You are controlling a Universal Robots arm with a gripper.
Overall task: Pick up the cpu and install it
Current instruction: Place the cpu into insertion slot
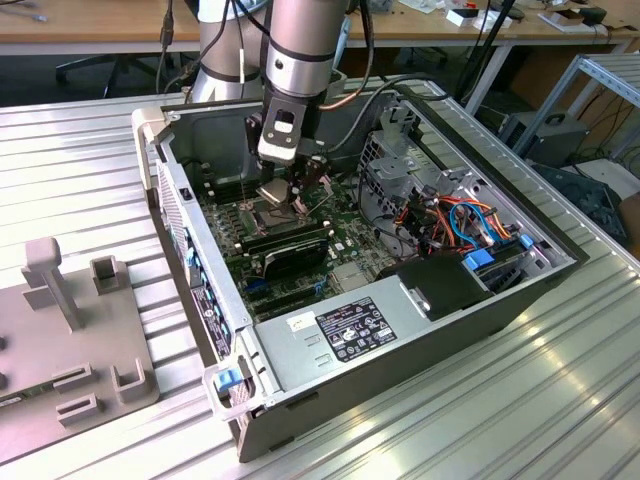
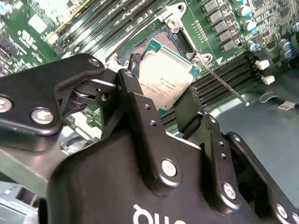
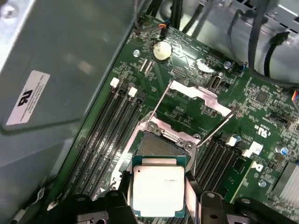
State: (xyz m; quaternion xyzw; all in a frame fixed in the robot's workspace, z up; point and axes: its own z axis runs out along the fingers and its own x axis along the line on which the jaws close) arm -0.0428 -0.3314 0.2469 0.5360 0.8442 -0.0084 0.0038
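Observation:
The cpu [image 3: 158,186] is a flat square chip with a silver-grey top, held level between my fingers [image 3: 192,189]. My gripper [image 3: 158,192] is shut on its two opposite edges. It hangs just above and slightly off the open socket [image 3: 159,145], whose hinged plate [image 3: 194,95] is swung back, with the thin levers raised. In the second wrist view the cpu [image 2: 164,81] sits between the black fingers [image 2: 135,100] over the socket [image 2: 154,44]. In the exterior view my gripper [image 1: 283,192] is low inside the computer case [image 1: 200,260], over the motherboard.
Black memory slots [image 3: 117,126] flank the socket on both sides. A power supply [image 1: 350,330], bundled cables [image 1: 455,225] and a drive cage [image 1: 400,160] fill the case toward the exterior view's right. A grey fixture block [image 1: 70,330] stands on the ribbed table outside the case.

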